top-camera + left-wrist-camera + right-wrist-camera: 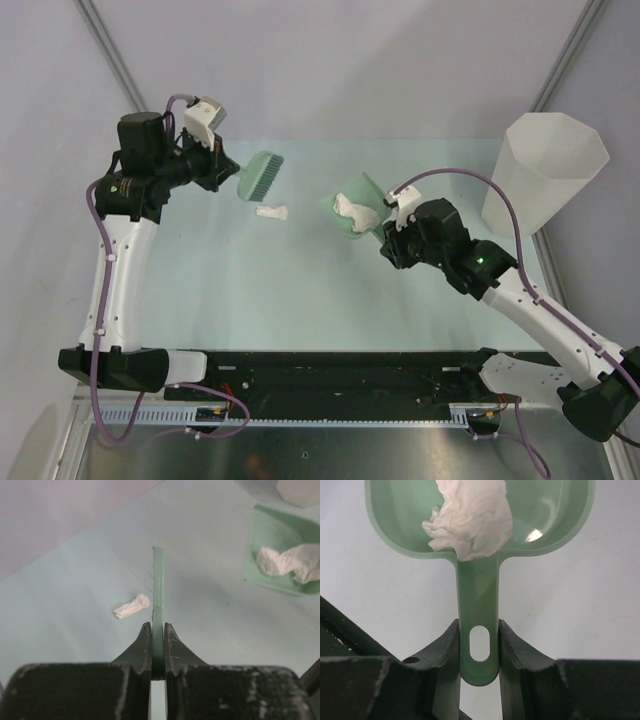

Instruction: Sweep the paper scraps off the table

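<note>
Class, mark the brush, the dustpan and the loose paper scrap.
brush (262, 172), top view, bristle head.
dustpan (477, 595), right wrist view, handle.
loose paper scrap (131, 607), left wrist view, its middle.

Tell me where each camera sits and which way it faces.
Top external: above and behind the bases, looking down at the table; both arms show.
Left wrist: behind the left gripper, facing along its clamped brush toward a loose scrap.
Right wrist: behind the right gripper, facing into the held dustpan.
Shared: both wrist views show the dustpan's collected scrap.
</note>
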You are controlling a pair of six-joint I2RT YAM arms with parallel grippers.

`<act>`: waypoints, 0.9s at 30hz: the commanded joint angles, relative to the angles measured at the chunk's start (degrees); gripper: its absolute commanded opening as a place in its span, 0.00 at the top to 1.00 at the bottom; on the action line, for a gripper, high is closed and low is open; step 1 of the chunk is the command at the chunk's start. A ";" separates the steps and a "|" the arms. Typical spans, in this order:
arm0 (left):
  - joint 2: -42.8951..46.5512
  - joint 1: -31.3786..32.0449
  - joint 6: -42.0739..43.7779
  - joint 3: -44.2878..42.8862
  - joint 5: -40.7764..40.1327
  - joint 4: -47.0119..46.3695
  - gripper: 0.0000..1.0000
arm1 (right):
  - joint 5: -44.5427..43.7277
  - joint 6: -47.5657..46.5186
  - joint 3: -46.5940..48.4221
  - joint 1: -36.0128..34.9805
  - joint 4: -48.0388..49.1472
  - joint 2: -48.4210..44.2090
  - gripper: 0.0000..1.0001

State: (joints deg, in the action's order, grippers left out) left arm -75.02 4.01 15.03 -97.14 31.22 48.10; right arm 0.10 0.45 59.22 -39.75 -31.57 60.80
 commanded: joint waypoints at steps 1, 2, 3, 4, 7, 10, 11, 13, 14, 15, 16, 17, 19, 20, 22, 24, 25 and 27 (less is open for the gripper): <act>0.84 -0.06 0.00 1.86 0.07 -1.07 1.00 | -5.00 1.22 7.91 2.04 -2.25 -1.12 1.00; 0.84 -0.06 0.26 2.30 0.07 -0.99 1.00 | -6.59 1.05 9.58 2.91 -5.83 -0.42 1.00; 0.93 -0.06 0.27 2.74 0.15 -0.99 1.00 | -9.65 0.87 13.86 5.10 -7.87 0.11 1.00; 1.02 -0.06 0.18 3.62 0.42 -0.99 1.00 | -10.55 0.78 15.99 7.12 -9.98 0.64 1.00; 1.02 -0.06 0.00 5.03 1.12 -0.99 1.00 | -10.91 -0.27 23.97 17.45 -17.19 2.83 1.00; 1.28 -0.06 -0.26 6.00 1.30 -0.99 1.00 | -14.50 -5.53 31.10 27.05 -22.12 5.03 1.00; 1.37 -0.06 -0.35 6.09 1.30 -0.99 1.00 | -16.43 -6.76 32.35 29.09 -23.35 5.30 1.00; 1.55 -0.06 -0.26 6.70 1.30 -0.90 1.00 | -19.52 -12.80 33.59 32.96 -22.66 4.69 1.00; 1.72 -0.06 -0.26 6.79 1.12 -0.99 1.00 | -20.22 -15.89 32.63 36.46 -19.61 3.99 1.00; 1.72 -0.14 -0.09 6.97 1.03 -0.99 1.00 | -22.75 -18.61 31.49 37.63 -17.49 3.11 1.00; 1.64 -0.06 0.00 7.23 0.86 -0.90 1.00 | -24.43 -24.99 30.44 38.59 -15.30 1.97 1.00; 1.72 -0.06 0.18 7.23 0.77 -0.99 1.00 | -27.49 -28.62 28.43 39.21 -11.79 1.70 1.00; 1.81 -0.06 0.18 7.41 0.86 -0.90 1.00 | -33.29 -34.69 27.00 39.31 -7.39 2.83 1.00; 1.64 -0.06 0.27 7.49 0.94 -0.99 1.00 | -39.76 -39.34 26.91 41.31 -6.23 3.71 1.00; 1.37 -0.06 0.35 7.49 1.30 -0.90 1.00 | -44.46 -44.37 26.82 43.51 -1.07 6.42 1.00; 1.37 -0.06 0.27 7.67 1.47 -0.90 1.00 | -47.73 -52.54 26.21 47.02 4.47 7.23 1.00; 1.20 -0.06 0.27 7.76 1.47 -0.90 1.00 | -47.91 -55.35 26.03 47.56 10.07 7.41 1.00; 1.37 -0.06 0.27 8.02 1.65 -0.99 1.00 | -45.98 -64.75 25.86 47.74 12.93 7.76 1.00</act>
State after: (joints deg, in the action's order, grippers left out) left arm -75.00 3.99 15.05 -89.65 31.24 48.29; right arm -39.90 -43.92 85.23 6.26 -33.87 68.14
